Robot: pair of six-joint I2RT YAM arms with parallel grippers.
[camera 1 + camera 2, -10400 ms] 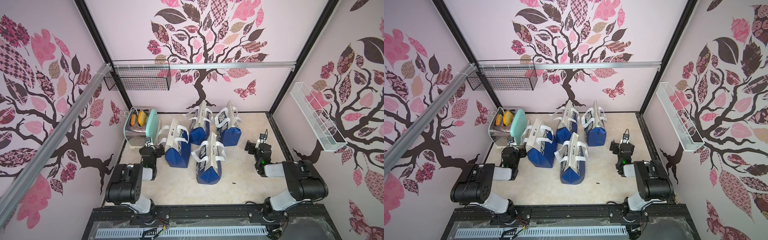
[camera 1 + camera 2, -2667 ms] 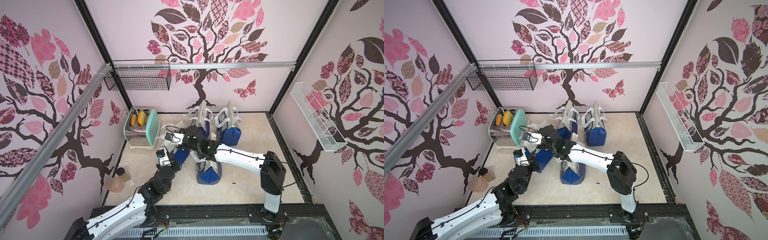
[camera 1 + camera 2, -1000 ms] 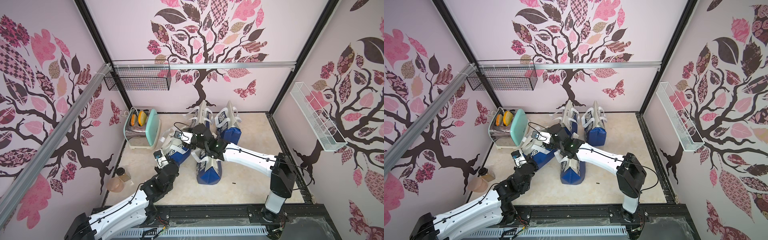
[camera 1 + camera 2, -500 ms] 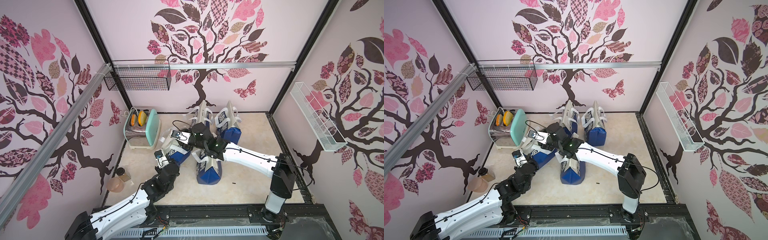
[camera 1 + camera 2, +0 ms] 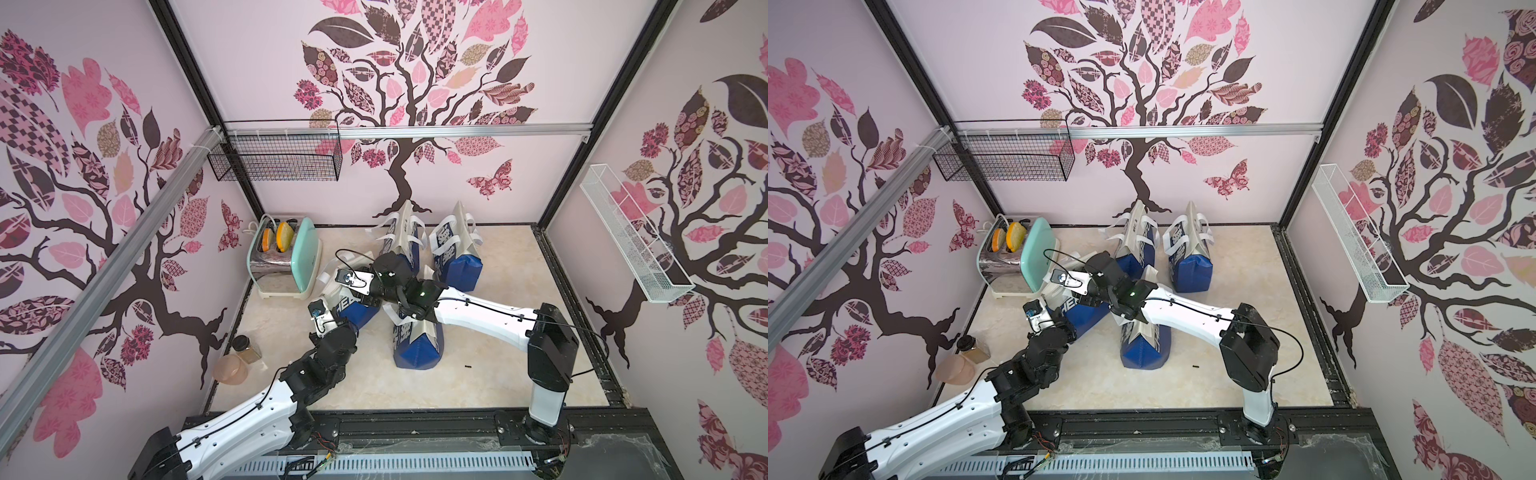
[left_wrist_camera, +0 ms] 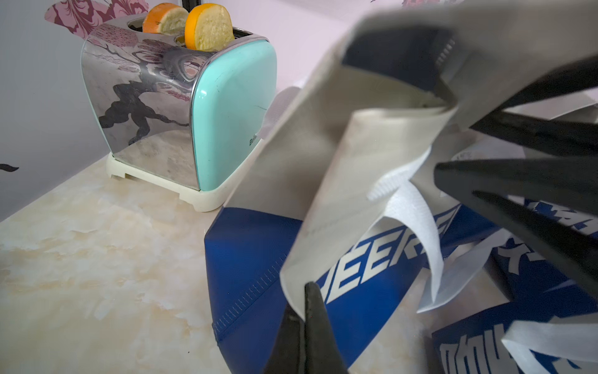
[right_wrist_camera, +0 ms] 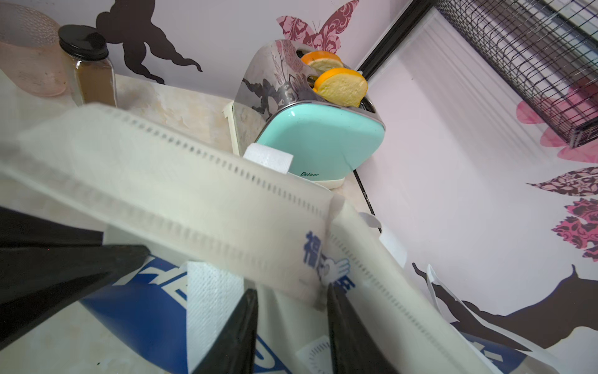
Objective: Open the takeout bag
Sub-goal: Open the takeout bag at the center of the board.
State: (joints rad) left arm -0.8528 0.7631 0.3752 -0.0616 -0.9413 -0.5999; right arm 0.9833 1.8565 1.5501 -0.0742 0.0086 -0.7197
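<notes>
Takeout bag [image 5: 359, 320] is found on the table [image 5: 478, 374], just beside the toaster [image 5: 305, 259]. Its white flap [image 6: 339, 194] is pinched at the edge by the left gripper [image 6: 305, 293], whose jaws are closed on it. The flap's corner is straddled by the right gripper [image 7: 290, 289], whose jaws are held apart and are not clamped on the fabric

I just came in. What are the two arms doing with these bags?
Both arms are at the takeout bag nearest the toaster. The left gripper is shut on one side of its white top edge. The right gripper has its jaws apart around the other side, not yet clamped. The mouth looks partly open.
</notes>
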